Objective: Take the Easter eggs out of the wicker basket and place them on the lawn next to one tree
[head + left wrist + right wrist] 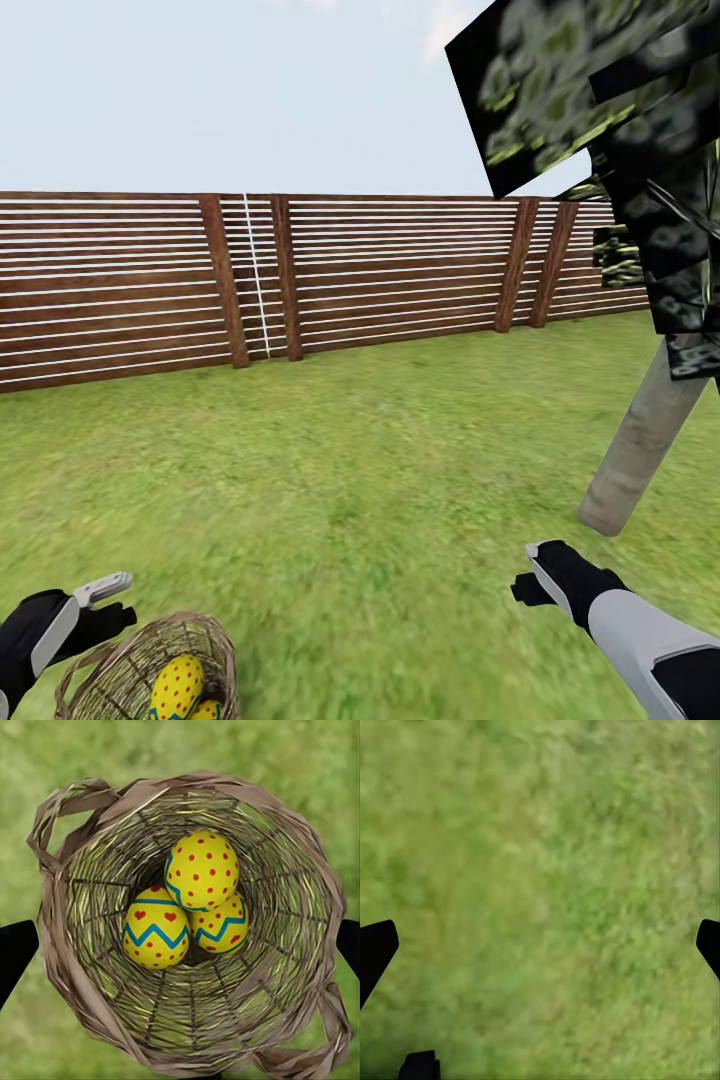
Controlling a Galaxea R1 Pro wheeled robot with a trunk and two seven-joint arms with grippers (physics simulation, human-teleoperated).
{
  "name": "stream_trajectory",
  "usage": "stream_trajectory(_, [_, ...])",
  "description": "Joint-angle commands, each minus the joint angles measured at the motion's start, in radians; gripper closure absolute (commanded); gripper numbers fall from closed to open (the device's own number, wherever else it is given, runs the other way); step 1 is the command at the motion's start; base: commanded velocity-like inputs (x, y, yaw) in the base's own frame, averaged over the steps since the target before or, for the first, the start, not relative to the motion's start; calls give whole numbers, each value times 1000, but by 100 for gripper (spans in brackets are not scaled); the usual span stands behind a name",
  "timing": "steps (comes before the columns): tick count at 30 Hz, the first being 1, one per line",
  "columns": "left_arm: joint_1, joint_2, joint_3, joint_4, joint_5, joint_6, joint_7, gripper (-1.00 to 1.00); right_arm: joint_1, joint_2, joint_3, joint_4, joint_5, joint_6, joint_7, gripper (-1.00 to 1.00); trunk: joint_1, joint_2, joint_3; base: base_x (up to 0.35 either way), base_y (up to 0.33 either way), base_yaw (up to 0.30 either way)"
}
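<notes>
Left gripper (100, 600) — fingers spread wide, nothing held. Right gripper (535, 575) — arm extended forward, fingers likewise parted and empty.

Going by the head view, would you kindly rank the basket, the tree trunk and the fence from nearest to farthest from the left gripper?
1. Basket: right beside the left gripper, holding the eggs.
2. Tree trunk: across the lawn, on the right.
3. Fence: farthest, along the garden's far edge.
</notes>
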Motion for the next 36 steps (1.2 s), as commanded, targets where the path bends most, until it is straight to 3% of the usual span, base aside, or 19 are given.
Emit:
stream_trajectory(1, [0, -1, 3, -1, 6, 6, 2, -100, 0, -1, 8, -2, -10, 5, -4, -100, 0, -1, -1, 3, -3, 0])
stream_trajectory(15, [0, -10, 4, -3, 7, 4, 2, -100, 0, -2, 8, -2, -10, 4, -4, -100, 0, -1, -1, -3, 0, 0])
stream_trajectory(36, [0, -10, 4, -3, 9, 6, 2, -100, 0, -5, 5, -2, -12, 3, -2, -100, 80, -148, -67, 0, 0, 0])
